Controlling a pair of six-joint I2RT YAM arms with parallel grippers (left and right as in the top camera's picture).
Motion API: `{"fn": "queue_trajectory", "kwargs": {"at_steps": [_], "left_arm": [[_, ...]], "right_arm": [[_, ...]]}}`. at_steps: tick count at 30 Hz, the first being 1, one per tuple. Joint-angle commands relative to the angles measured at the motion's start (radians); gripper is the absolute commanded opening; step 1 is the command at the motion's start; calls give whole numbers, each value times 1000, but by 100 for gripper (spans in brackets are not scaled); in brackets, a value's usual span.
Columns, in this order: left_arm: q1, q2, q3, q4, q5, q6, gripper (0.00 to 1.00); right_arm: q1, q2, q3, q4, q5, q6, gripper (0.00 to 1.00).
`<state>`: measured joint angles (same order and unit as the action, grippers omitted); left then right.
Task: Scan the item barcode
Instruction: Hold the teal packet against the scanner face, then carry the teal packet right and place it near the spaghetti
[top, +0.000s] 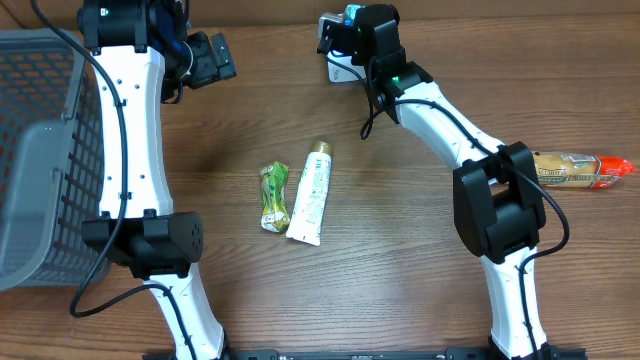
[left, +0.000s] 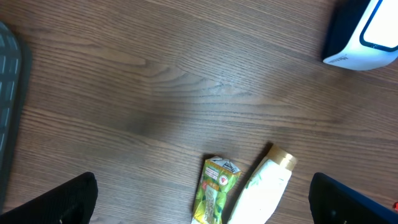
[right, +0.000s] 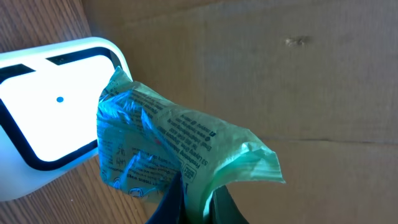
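- Desk (top: 400, 250): wood-grain, fills the overhead view.
- Basket (top: 40, 150): grey mesh, left edge.
- Left tool (top: 222, 58): upper left, fingers wide apart, empty.
- Right tool (right: 196, 202): top centre, clamped on the green packet.
- Scanner (right: 43, 137): white, top centre.
- Tube (top: 311, 195): white with a gold cap, centre, just beside a small pouch (top: 273, 197).
- Green packet (right: 168, 143): hangs just beside the scanner face. The thin crinkled film is judged light, soft and slippery. It is likely best pinched at a sealed edge, leaving the print clear. No barcode is visible.

I count one green packet (top: 273, 196), a second packet (right: 180, 146) in my right tool (right: 194, 200), one tube (top: 310, 195), one scanner (top: 338, 70), one basket (top: 40, 150) and one wrapped snack (top: 575, 170).
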<state>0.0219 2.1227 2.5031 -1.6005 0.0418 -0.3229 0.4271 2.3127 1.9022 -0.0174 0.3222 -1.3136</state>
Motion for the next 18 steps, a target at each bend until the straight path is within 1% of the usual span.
{"fn": "queue_trajectory", "kwargs": {"at_steps": [1,4,7,11,15,18], "left_arm": [[1,-15,19,2,2,-14,100],[1,-15,19,2,2,-14,100],[1,-15,19,2,2,-14,99],[1,-15,19,2,2,-14,99],[1,-15,19,2,2,-14,100],[1,-15,19,2,2,-14,100]], "right_arm": [[18,-11,16,16,25,-4,4],[39,-34,16,16,41,-3,4],[52,-89,16,0,44,29,4],[63,-202,16,-101,42,174,4],[64,-349,16,-327,-38,454,4],[34,-451,16,-500,-101,753,4]]}}
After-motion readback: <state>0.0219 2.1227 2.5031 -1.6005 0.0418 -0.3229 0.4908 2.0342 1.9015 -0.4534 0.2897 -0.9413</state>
